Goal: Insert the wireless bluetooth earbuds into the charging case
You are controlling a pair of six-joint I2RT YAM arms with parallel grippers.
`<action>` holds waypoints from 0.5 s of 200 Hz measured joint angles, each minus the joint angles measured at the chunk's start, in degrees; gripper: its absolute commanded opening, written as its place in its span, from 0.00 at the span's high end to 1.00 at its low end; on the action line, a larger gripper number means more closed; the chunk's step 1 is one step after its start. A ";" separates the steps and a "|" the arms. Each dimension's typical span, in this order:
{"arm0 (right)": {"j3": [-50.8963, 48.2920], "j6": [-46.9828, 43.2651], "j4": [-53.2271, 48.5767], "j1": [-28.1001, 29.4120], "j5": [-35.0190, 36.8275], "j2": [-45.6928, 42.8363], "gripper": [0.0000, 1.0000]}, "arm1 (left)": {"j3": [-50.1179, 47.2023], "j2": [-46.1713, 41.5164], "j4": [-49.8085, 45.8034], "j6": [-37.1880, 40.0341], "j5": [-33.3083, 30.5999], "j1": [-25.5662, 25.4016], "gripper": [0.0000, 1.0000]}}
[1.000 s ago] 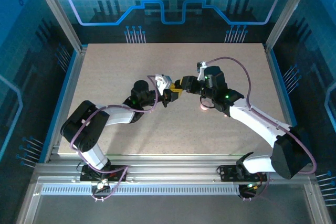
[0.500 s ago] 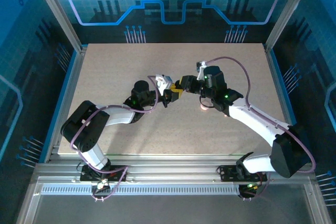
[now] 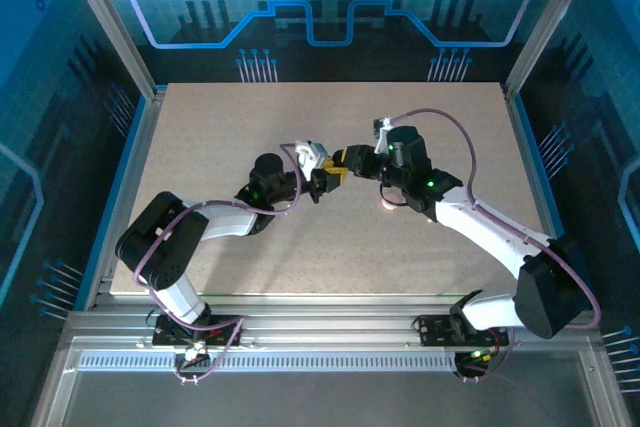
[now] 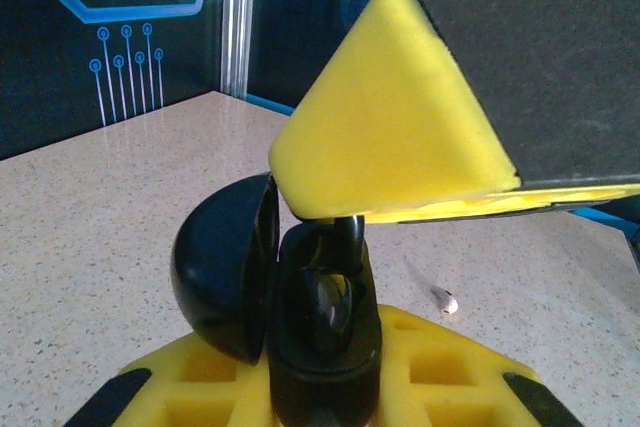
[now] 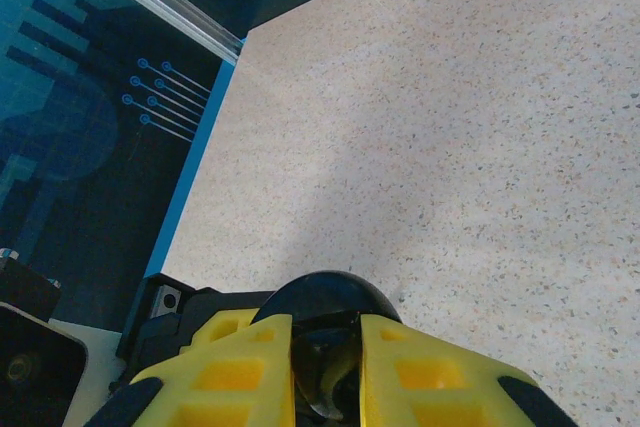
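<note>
The two arms meet over the middle of the table (image 3: 250,117), gripper tip to gripper tip.

The left gripper (image 3: 320,185) is clamped tight on a glossy black hinged shell, which I take to be the charging case (image 4: 325,347). The case stands upright out of the yellow jaws, its long axis running straight away from the gripper. Its domed lid (image 4: 225,272) is swung open to one side, leaving the cavity facing the other arm.

Just beyond the case, touching or nearly touching its open mouth, is a thin dark stem that looks like an earbud (image 4: 347,234). It points down the same axis as the case, into the cavity.

The right gripper (image 3: 343,160) comes in from the far side. Its jaws are drawn narrow around that dark piece, so it appears to be holding the earbud. The case therefore sits directly ahead of the right fingertips, and this arm is the one placed to push. The coming move probably calls for a short, straight press along the shared axis, with the left grip steady.

Further right, beside the right wrist, a small pale pink round thing (image 3: 388,204) lies on the table. I cannot tell what it is.
</note>
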 measured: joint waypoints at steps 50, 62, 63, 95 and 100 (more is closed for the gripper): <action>0.00 0.61 -0.07 0.11 0.09 0.24 0.78 | 0.00 0.00 -0.07 0.00 -0.20 -0.11 0.81; 0.00 0.66 -0.07 0.24 0.26 0.42 0.77 | -0.11 0.00 -0.17 0.00 -0.33 -0.11 0.81; 0.00 0.66 -0.07 0.26 0.28 0.42 0.77 | -0.13 0.00 -0.17 0.00 -0.33 -0.11 0.81; 0.04 0.70 -0.33 0.63 0.79 0.52 0.72 | -0.28 0.00 -0.28 0.00 -0.33 -0.11 0.81; 0.09 0.61 -0.37 0.72 0.87 0.52 0.71 | -0.33 0.00 -0.31 0.00 -0.33 -0.11 0.81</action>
